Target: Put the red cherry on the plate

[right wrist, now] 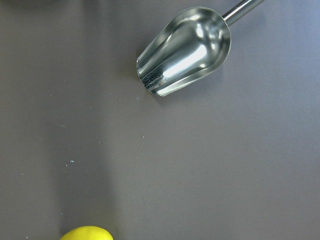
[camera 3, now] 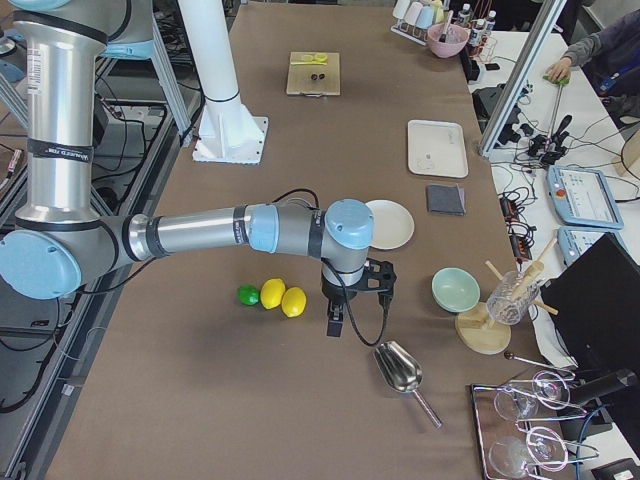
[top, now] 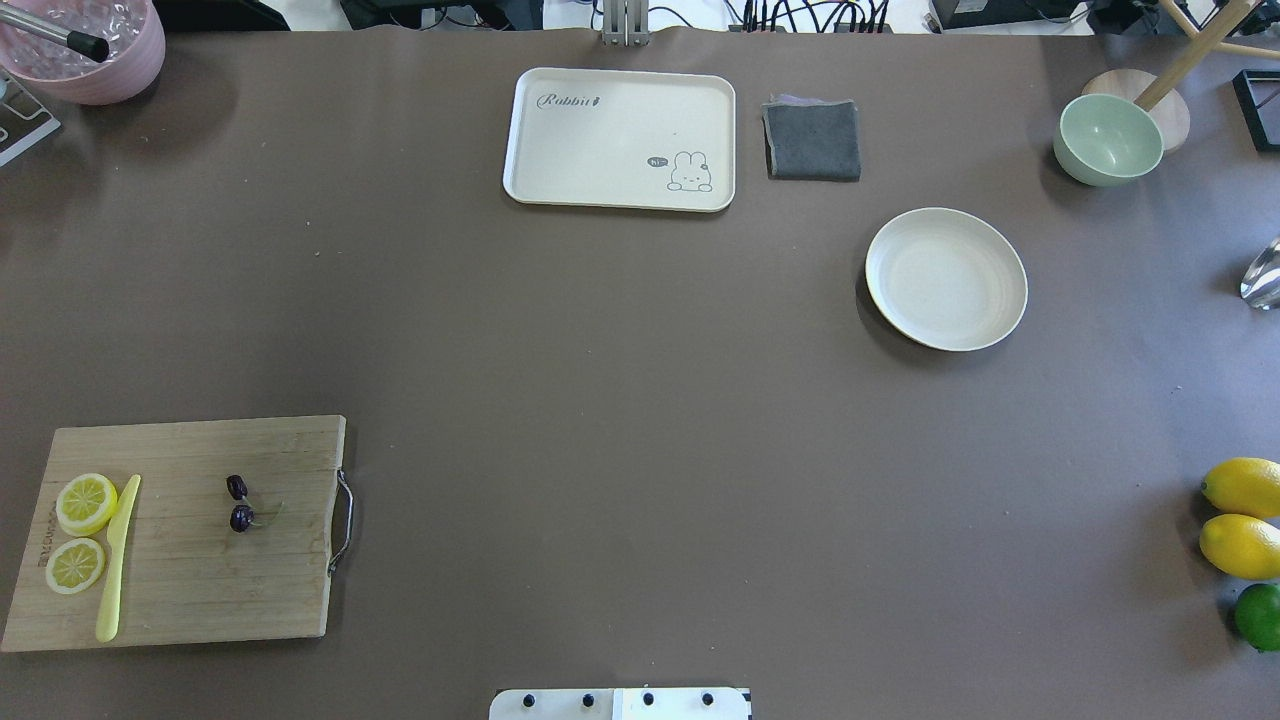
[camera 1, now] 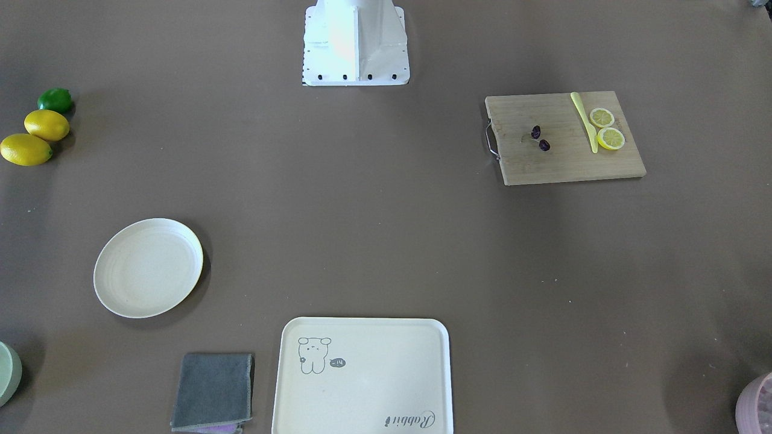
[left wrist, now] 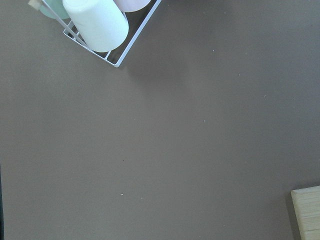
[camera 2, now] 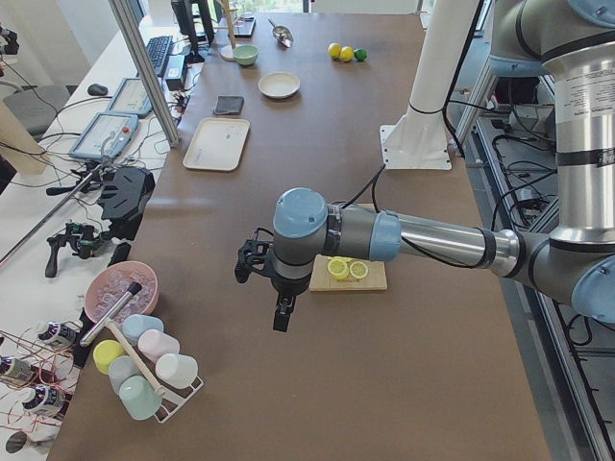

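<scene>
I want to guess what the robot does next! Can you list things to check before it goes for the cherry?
1. Cherry lies uncovered on the board: ok.
2. Knife and lemon slices lie apart from the cherry: ok.
3. Plate has nothing in it: ok.
4. Left claw is above the cherry: not ok, it hangs past the board's end.
5. Left claw is open: ok.
</scene>
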Controlling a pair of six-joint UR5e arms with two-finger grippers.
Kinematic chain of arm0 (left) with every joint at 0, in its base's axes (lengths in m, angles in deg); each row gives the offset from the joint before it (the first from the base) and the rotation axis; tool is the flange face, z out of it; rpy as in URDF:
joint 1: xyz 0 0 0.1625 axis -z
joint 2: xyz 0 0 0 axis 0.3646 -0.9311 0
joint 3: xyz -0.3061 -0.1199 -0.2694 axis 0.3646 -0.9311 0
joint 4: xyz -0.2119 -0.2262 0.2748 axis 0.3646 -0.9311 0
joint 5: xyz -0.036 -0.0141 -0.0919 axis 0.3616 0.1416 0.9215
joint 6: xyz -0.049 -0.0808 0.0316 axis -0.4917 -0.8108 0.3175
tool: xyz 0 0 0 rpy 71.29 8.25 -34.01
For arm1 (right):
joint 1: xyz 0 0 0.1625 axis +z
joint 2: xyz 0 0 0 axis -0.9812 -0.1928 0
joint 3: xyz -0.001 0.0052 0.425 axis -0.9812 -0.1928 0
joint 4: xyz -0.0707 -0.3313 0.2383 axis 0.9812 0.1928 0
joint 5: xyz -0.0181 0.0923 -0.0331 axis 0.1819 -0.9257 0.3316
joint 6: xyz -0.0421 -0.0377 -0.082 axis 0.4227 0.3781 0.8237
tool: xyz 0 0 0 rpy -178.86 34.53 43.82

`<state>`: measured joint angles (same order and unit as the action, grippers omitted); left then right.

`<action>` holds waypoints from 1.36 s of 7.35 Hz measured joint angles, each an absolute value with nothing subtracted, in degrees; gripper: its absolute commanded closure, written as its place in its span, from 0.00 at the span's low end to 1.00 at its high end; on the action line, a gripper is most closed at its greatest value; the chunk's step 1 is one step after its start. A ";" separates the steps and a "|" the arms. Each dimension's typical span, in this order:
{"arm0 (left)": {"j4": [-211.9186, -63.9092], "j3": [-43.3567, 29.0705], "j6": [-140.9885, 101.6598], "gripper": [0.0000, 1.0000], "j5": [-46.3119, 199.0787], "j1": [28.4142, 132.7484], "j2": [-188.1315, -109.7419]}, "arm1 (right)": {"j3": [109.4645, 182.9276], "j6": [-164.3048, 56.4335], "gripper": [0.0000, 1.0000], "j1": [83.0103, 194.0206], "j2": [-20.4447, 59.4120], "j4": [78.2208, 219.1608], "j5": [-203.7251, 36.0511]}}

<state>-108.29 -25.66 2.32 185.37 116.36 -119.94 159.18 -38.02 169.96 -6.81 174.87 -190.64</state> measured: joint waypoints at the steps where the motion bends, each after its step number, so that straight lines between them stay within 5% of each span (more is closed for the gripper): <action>1: -108.43 -26.09 2.41 0.02 185.37 116.73 -119.91 | 159.18 -38.04 0.00 169.86 -6.78 174.86 -190.71; 6: -116.34 -27.09 2.26 0.02 184.81 117.84 -122.11 | 160.97 -38.60 0.00 169.68 -4.01 174.57 -193.24; 10: -134.63 -21.21 0.77 0.02 188.23 117.66 -125.08 | 162.42 -44.03 0.05 169.87 -3.89 155.45 -198.08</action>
